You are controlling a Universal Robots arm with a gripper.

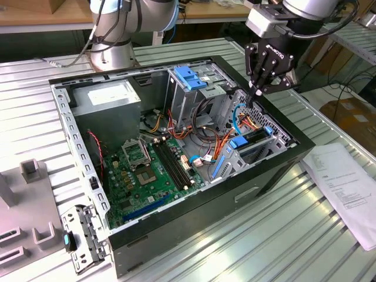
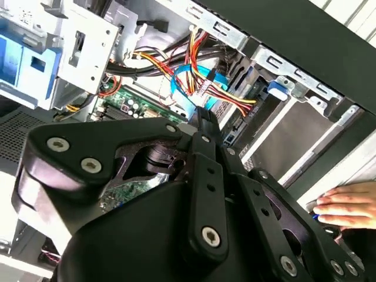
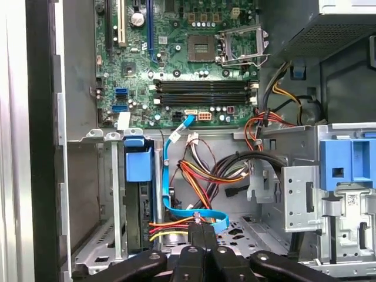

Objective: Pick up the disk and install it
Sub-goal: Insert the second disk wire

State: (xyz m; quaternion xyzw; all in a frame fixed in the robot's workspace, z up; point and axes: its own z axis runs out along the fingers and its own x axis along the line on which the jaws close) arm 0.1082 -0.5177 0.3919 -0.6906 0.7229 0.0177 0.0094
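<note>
The disk (image 1: 254, 136) stands on edge in a bay at the exterior view's right end of the open computer case (image 1: 282, 167), framed by its blue carrier (image 1: 239, 143). In the first wrist view the disk's dark edge (image 3: 143, 214) sits under the carrier's blue tab (image 3: 138, 164). My gripper (image 1: 254, 94) hangs above the case, just behind that bay, apart from the disk. Both wrist views show it shut, with the gripper (image 3: 202, 232) (image 2: 205, 120) at the ends of the red and yellow power wires (image 3: 170, 226) and a blue data cable (image 3: 194, 208). Whether anything is pinched is unclear.
A grey drive cage with a blue handle (image 1: 191, 76) stands mid-case, the motherboard (image 1: 147, 170) beside it. A person's hand (image 2: 346, 205) rests by the case's outer wall. Papers (image 1: 346, 182) lie at the exterior view's right, grey fixtures (image 1: 29, 235) and a metal bracket (image 1: 82, 238) at its left.
</note>
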